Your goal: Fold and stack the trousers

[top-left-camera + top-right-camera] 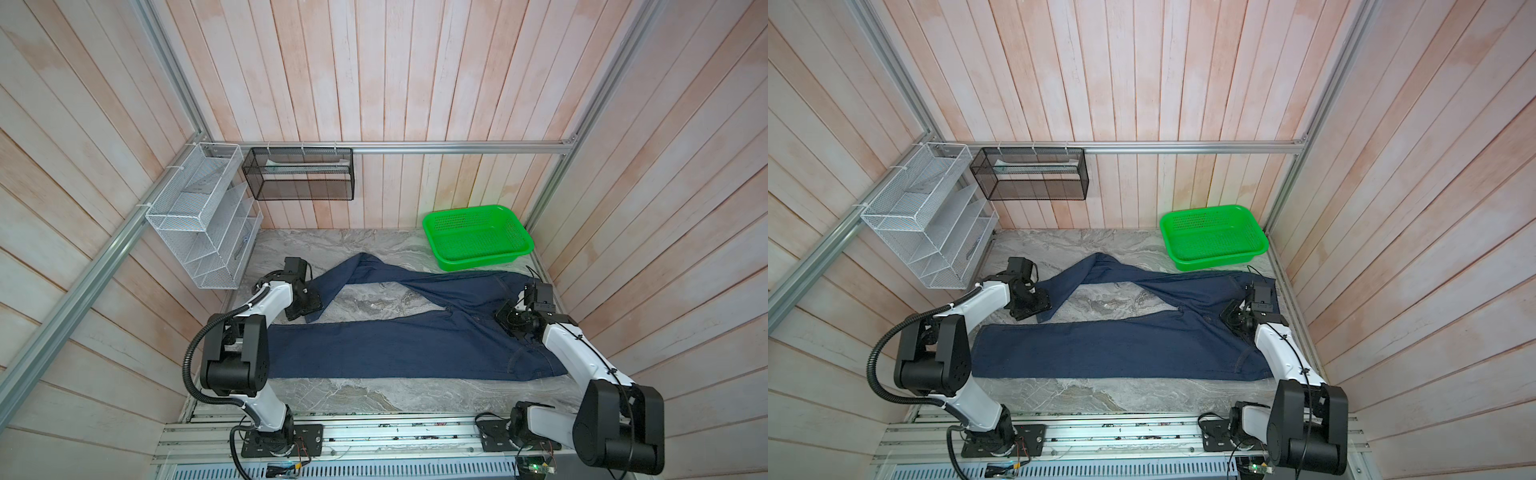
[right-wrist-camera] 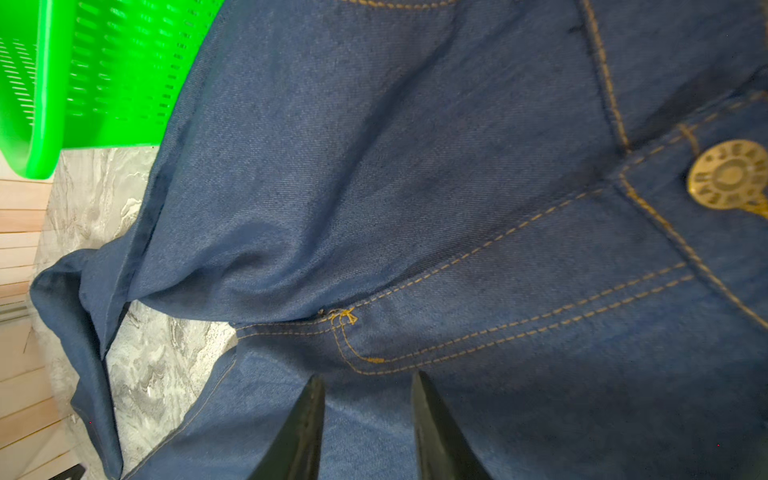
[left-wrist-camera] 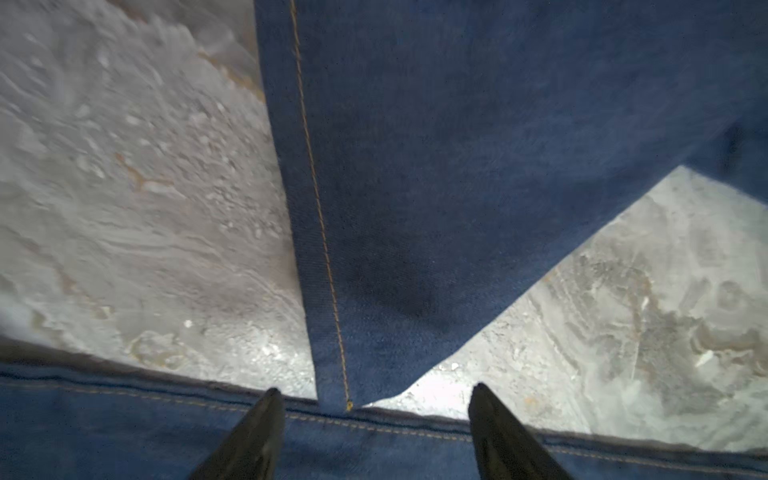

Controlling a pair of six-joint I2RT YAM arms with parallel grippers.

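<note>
The dark blue trousers lie on the marble table, waist to the right. The near leg lies straight. The far leg runs to the back and doubles back to the left. My left gripper stands open over that leg's hem corner, where it meets the near leg's edge, and clamps nothing. My right gripper hovers over the denim just below the fly stitching, near the metal button. Its fingers are partly apart with cloth below them. A pinch cannot be made out.
A green plastic basket stands at the back right, close to the waist end of the trousers. A white wire rack and a black mesh basket hang on the walls at the back left. Wooden walls close in on both sides.
</note>
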